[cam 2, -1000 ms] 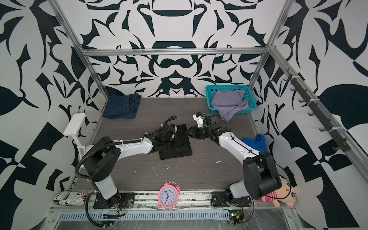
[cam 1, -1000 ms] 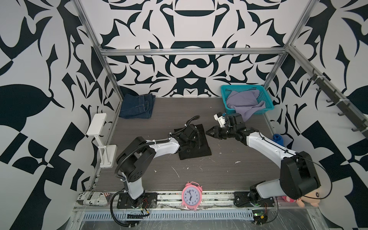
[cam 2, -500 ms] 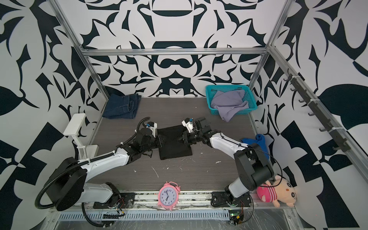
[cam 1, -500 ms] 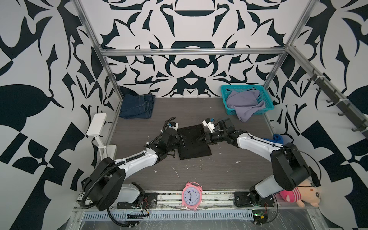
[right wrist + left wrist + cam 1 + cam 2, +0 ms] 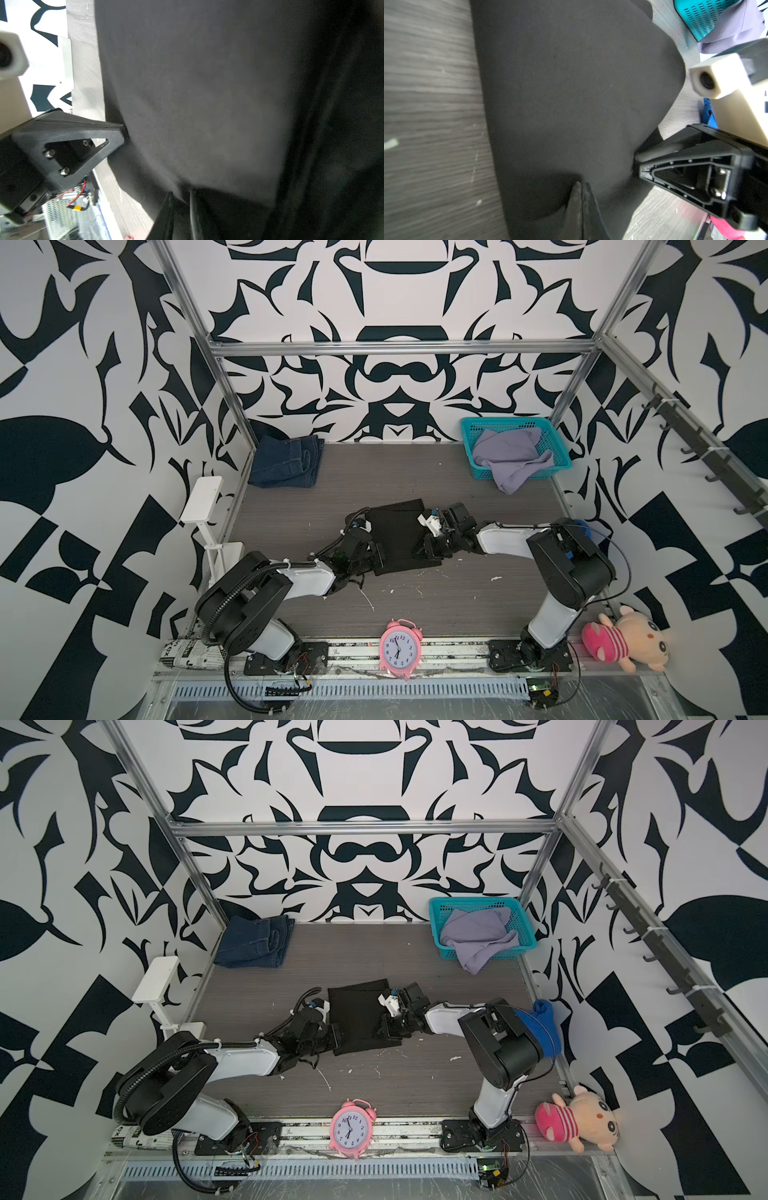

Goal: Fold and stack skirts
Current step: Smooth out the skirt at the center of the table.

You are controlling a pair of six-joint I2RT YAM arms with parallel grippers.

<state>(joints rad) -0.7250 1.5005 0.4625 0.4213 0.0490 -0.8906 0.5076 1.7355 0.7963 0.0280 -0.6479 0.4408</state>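
Mid-table, black skirt (image 5: 399,537), left claw (image 5: 580,190) pinching its edge, numbered pink clock (image 5: 400,649)

Black-and-white patterned walls (image 5: 395,302), grey floor (image 5: 395,472)

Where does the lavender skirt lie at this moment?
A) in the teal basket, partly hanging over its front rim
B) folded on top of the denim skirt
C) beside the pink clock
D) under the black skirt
A: the lavender skirt sits in the teal basket, and one part spills over the front rim.
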